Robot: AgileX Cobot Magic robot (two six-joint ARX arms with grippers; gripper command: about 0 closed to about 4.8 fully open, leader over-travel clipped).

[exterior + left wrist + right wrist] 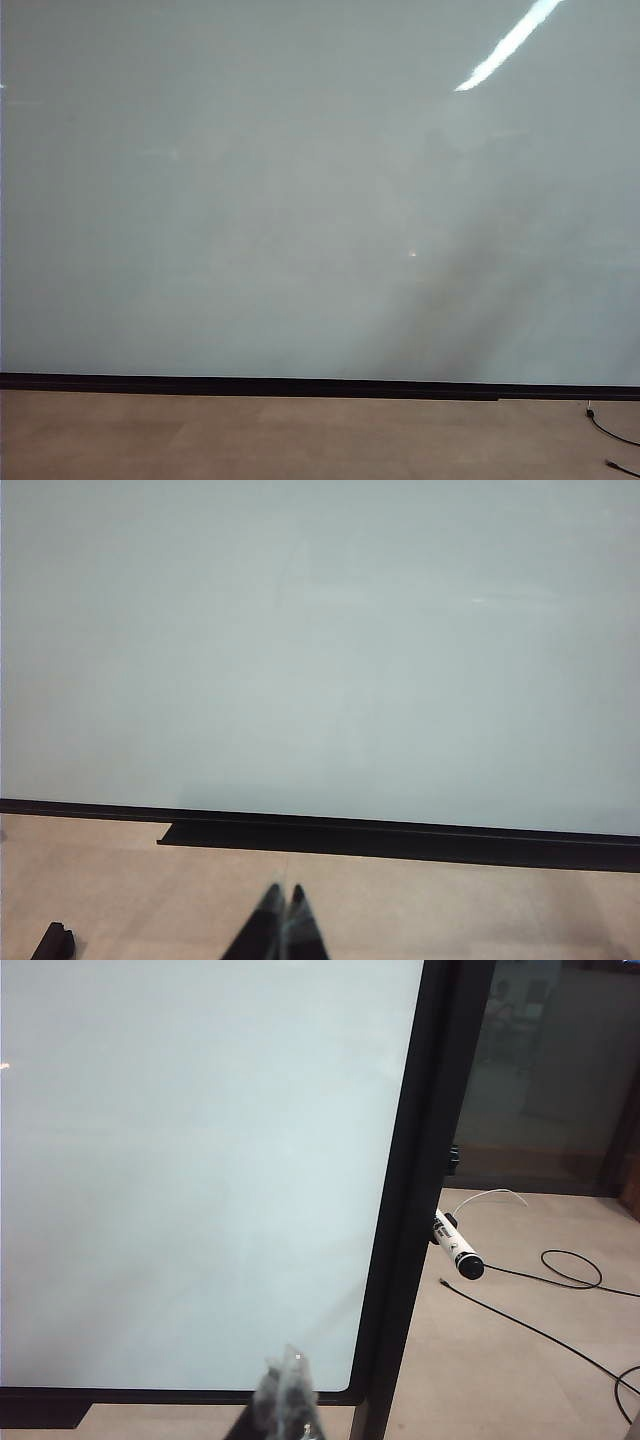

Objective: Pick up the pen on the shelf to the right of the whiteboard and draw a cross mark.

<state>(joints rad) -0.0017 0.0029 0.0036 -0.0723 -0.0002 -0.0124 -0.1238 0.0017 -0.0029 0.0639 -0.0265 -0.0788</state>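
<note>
A pale tan floor (300, 440) runs along the bottom of the exterior view. Thin black cables (560, 1270) trail loosely over it at the right, with a curved white cable (490, 1196) in the right wrist view. Further back in that wrist view stands a dark glass wall (545, 1060) with dim reflections.
</note>
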